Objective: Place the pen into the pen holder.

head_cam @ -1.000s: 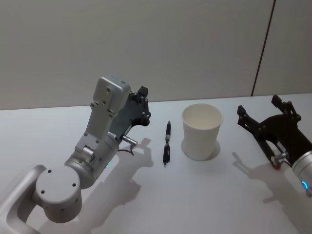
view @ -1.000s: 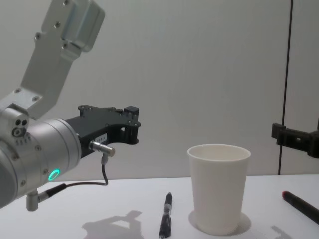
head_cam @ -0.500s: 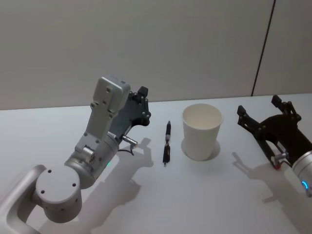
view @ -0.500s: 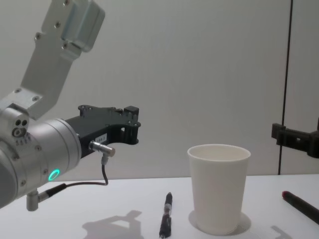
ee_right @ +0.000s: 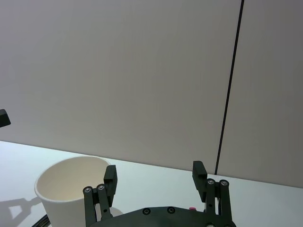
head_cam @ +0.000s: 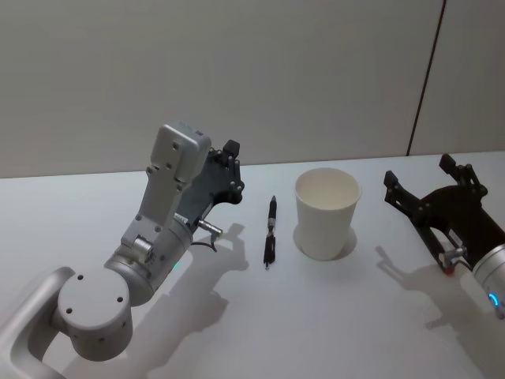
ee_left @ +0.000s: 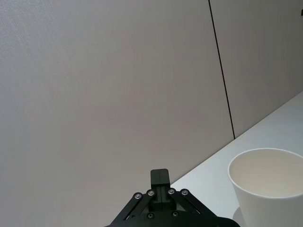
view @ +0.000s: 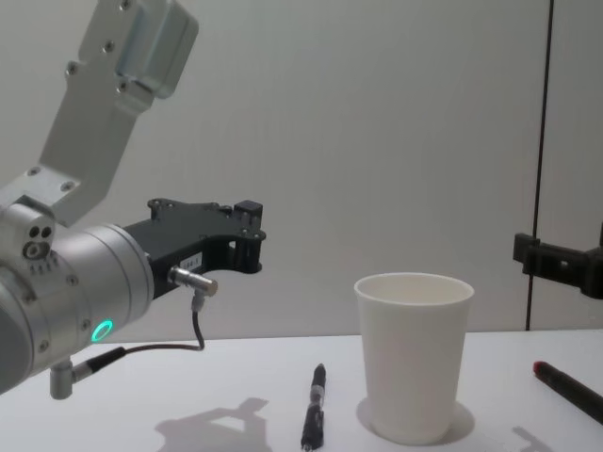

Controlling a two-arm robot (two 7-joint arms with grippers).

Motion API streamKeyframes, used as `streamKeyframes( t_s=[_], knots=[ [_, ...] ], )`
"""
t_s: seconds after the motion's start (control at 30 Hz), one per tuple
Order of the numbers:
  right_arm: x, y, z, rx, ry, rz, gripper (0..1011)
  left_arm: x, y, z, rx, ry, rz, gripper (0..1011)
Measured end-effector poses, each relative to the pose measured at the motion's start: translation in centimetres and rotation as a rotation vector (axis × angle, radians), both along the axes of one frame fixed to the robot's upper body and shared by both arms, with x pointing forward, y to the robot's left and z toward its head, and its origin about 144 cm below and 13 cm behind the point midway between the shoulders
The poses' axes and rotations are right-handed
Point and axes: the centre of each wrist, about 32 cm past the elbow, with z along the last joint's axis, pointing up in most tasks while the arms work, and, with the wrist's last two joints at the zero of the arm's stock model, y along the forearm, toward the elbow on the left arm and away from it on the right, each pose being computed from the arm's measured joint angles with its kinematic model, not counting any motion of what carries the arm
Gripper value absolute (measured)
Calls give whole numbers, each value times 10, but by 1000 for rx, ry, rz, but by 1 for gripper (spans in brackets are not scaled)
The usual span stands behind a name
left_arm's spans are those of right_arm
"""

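A black pen lies flat on the white table, just left of the pen holder, a white paper cup standing upright and empty. The chest view shows the pen beside the cup. My left gripper hovers above the table to the left of the pen, shut and holding nothing; its joined fingertips point past the cup. My right gripper stays right of the cup, open and empty, with the cup off to one side of its spread fingers.
A plain wall rises right behind the table's far edge, with a dark vertical seam at the right. Bare tabletop lies in front of the pen and cup. A red-tipped dark marker lies low at the right.
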Motion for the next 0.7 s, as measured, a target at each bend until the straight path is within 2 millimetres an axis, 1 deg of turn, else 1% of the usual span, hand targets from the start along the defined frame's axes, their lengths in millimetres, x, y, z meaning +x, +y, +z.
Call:
streamKeyframes(
  t_s=[0.7],
  knots=[
    [0, 0, 0, 0, 0, 0, 1002, 0, 0, 0, 0, 0, 0, 0]
  ],
)
